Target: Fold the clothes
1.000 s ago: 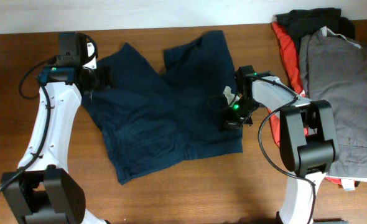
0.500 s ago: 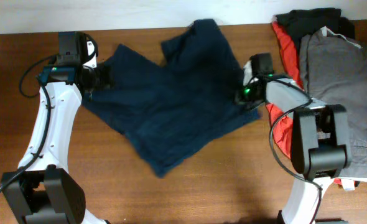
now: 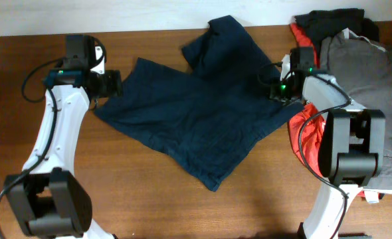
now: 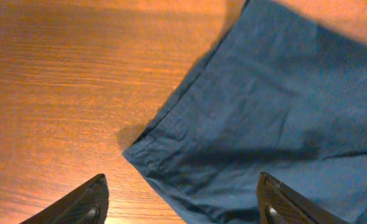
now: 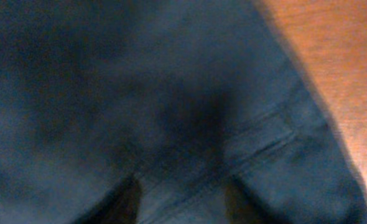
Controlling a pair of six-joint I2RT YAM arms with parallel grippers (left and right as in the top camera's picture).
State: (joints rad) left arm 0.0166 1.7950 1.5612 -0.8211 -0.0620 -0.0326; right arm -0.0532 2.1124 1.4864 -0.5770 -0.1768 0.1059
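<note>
The dark navy shorts [image 3: 196,113] lie spread out on the wooden table [image 3: 116,192], with one part folded up at the back [image 3: 219,40]. My left gripper [image 3: 114,84] is open at the shorts' left edge. In the left wrist view its fingers [image 4: 183,202] stand wide apart over a hemmed corner of the shorts [image 4: 171,162]. My right gripper [image 3: 276,90] is at the shorts' right edge. In the right wrist view its fingers [image 5: 183,190] are parting over the shorts' blue cloth [image 5: 140,81], which fills the blurred view.
A pile of clothes lies at the right edge: grey trousers [image 3: 365,86], a red-orange garment [image 3: 307,129] under them, and a black garment [image 3: 329,18] at the back. My right arm's base [image 3: 345,153] stands beside the pile. The white wall runs along the back.
My right gripper has moved right and toward the back, dragging the shorts with it. The shorts have stretched out and turned. My left gripper has hardly moved.
</note>
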